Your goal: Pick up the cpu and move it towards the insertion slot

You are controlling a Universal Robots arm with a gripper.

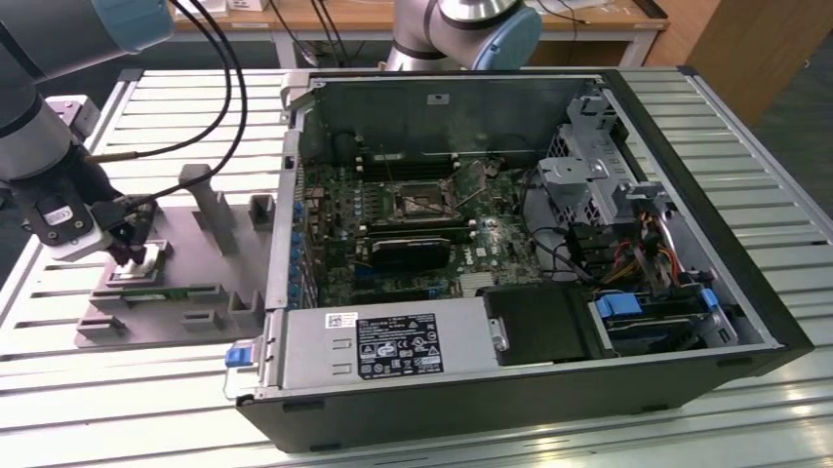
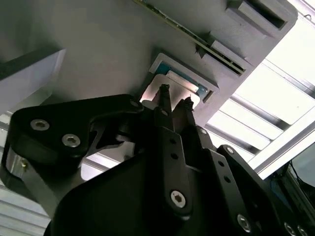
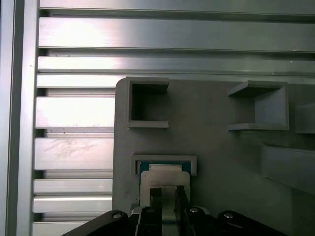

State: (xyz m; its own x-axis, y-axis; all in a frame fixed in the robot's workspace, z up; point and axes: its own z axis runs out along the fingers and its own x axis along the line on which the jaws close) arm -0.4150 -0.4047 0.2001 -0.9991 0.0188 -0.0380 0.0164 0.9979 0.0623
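Nearest the exterior camera stands the open black tower computer case (image 1: 521, 409), lying on its side across the centre and the exterior view's right of the frame, with its green motherboard (image 1: 332, 195) facing up. It rests on a slatted aluminium table (image 1: 781, 244), whose bright bars also show in the first wrist view (image 3: 74, 113). From the upper left corner of the exterior view a grey robot arm (image 1: 39, 136) with a pale blue joint cap reaches down. Below it, at the exterior view's left of the case, lies a flat grey plastic fixture (image 1: 182, 239) with raised walls and square recesses, seen in both wrist views (image 3: 221, 162) (image 2: 98, 39). A silver power supply box (image 1: 377, 341) fills the case's near corner. A long green memory stick (image 1: 163, 292) lies along the fixture's near edge. The insertion slot (image 1: 419, 200), a square silvery-framed socket with a dark centre, sits in the upper middle of the motherboard, well apart from the fixture. The black gripper (image 1: 131, 255) hangs low over the fixture's near left part, right at the cpu in both wrist views (image 3: 167, 191) (image 2: 174, 96); whether it is clamped on the chip I cannot tell. The cpu (image 1: 147, 261), a small pale silver square chip, sits at one square recess of the fixture (image 3: 165, 178) (image 2: 174, 84).
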